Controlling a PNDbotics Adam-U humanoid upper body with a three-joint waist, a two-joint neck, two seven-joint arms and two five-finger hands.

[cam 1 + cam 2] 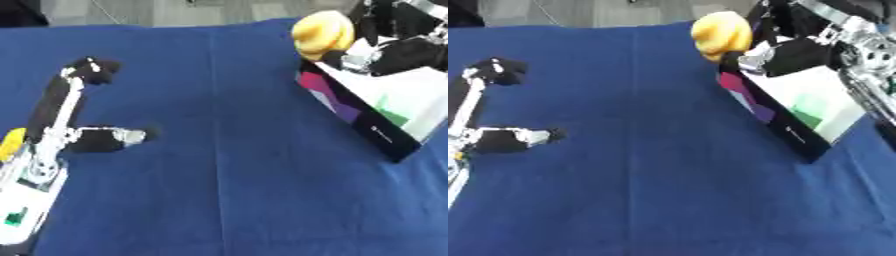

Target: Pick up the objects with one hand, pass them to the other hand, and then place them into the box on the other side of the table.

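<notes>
Yellow object (322,34) above the box (385,107)
Right hand (385,52) fingers curl around it at the box's far corner; left hand (74,117) hovers with fingers spread above the blue surface (227,165).

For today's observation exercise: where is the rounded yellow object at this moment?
The rounded yellow object is at the upper right of both eye views, held in the robot's right hand at the far corner of the white box.

Box (385,115) right, left hand (61,125) opposite
</notes>
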